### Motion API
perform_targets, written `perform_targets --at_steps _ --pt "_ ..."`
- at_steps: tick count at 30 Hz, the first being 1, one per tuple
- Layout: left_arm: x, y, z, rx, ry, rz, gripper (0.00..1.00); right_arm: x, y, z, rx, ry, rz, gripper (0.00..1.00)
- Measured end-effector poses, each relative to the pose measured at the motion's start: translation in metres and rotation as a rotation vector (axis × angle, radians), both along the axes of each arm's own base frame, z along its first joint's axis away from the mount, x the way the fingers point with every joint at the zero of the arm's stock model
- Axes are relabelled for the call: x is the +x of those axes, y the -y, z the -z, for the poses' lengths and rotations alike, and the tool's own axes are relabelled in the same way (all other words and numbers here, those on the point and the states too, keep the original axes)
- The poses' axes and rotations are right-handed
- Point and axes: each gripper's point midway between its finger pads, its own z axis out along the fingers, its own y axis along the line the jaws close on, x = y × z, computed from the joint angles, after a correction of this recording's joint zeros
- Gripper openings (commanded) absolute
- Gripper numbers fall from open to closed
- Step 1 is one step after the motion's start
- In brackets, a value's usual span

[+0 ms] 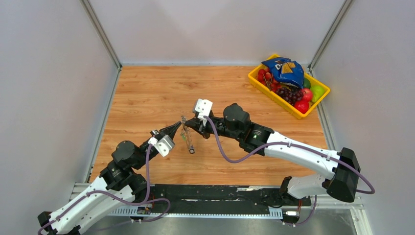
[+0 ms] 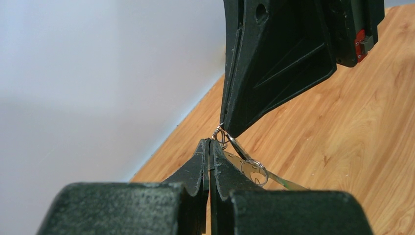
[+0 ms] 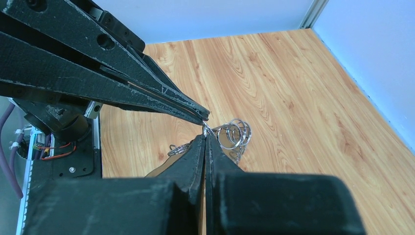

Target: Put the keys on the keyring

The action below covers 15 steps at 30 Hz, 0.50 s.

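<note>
Both grippers meet tip to tip above the middle of the wooden table. My left gripper [image 1: 179, 127] [image 2: 210, 142] is shut, its tips pinching the thin wire of the keyring [image 2: 220, 134] [image 3: 235, 133], a bundle of silver loops. My right gripper [image 1: 188, 123] [image 3: 204, 136] is shut on the same wire from the other side. In the left wrist view the right fingers [image 2: 274, 58] come down from above. The left fingers [image 3: 122, 83] enter the right wrist view from the upper left. The keys [image 1: 189, 143] [image 2: 244, 164] hang below the tips on a small ring [image 2: 258, 170].
A yellow basket [image 1: 256, 79] with fruit and a blue snack bag [image 1: 284, 70] stands at the back right corner. White walls close in the table on the left, back and right. The arm bases sit on a black rail [image 1: 210, 196] at the near edge.
</note>
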Motion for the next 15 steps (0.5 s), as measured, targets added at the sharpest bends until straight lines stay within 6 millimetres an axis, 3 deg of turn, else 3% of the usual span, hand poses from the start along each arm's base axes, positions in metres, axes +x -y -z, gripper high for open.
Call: perform_targets --at_steps 15 --pt "-0.0029 -0.0010 -0.0003 -0.008 0.007 0.008 0.00 0.0042 0.0007 0.0011 0.007 -0.022 0.019 0.00"
